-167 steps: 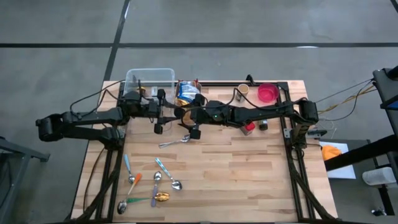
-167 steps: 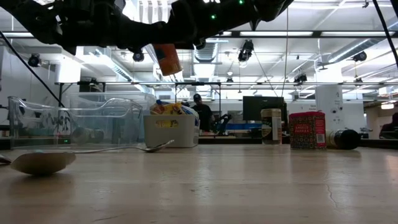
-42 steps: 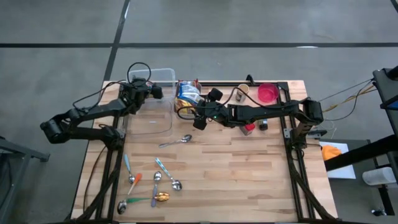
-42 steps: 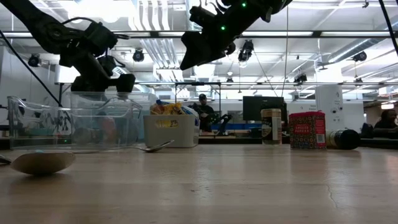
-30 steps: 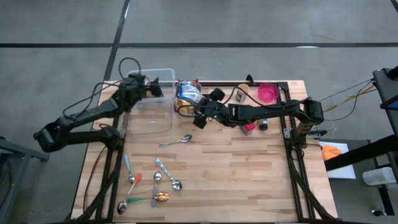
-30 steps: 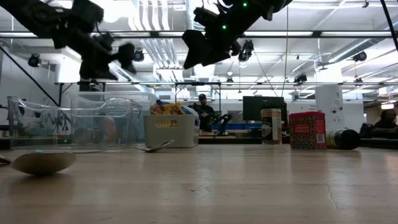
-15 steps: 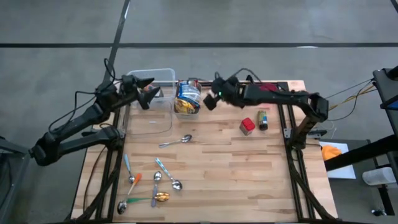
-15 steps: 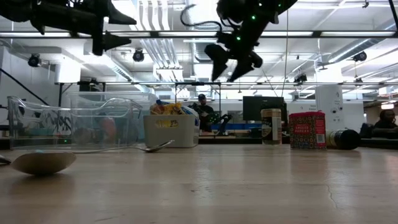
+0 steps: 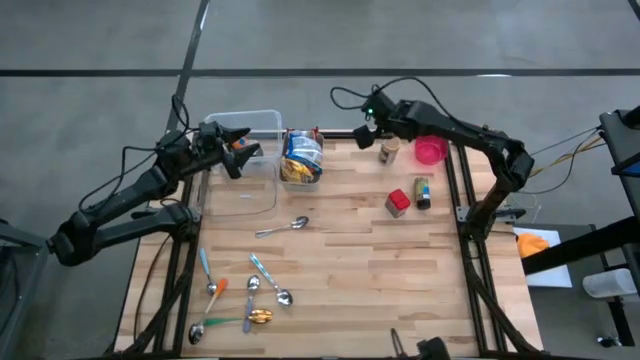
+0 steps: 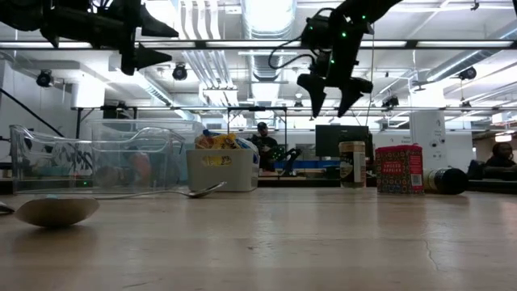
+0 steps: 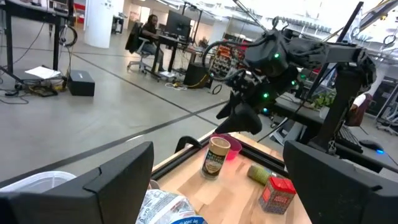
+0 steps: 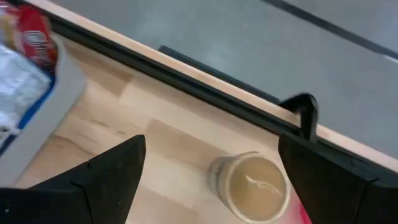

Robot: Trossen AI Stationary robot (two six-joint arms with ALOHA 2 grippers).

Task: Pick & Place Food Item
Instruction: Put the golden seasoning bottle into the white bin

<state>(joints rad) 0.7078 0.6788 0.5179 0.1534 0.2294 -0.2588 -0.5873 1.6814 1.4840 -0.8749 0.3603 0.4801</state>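
A: Jaws on both arms stand wide, nothing between them. Right gripper [image 9: 364, 124] hangs in the air over the table's far edge, just beside the tan-lidded jar [image 9: 389, 150]; its wrist view looks down on that jar.

B: Left gripper [image 9: 242, 146]?

A: Raised over the clear plastic bin [image 9: 245, 198] at the far left of the table [image 9: 400, 280], fingers [image 11: 115, 180] spread, empty.

B: Food items?

A: Packets sit in the white basket [image 9: 301, 158], just beside the bin. Something orange-red shows faintly through the bin wall in the low view; cannot tell what. Red box [image 9: 398, 202] and a dark jar lying on its side [image 9: 421, 191] sit right of centre; pink bowl [image 9: 431, 151] near the tan-lidded jar.

B: Near side?

A: One spoon [image 9: 281, 228] mid-table, a cluster of spoons [image 9: 245, 298] toward the near left.
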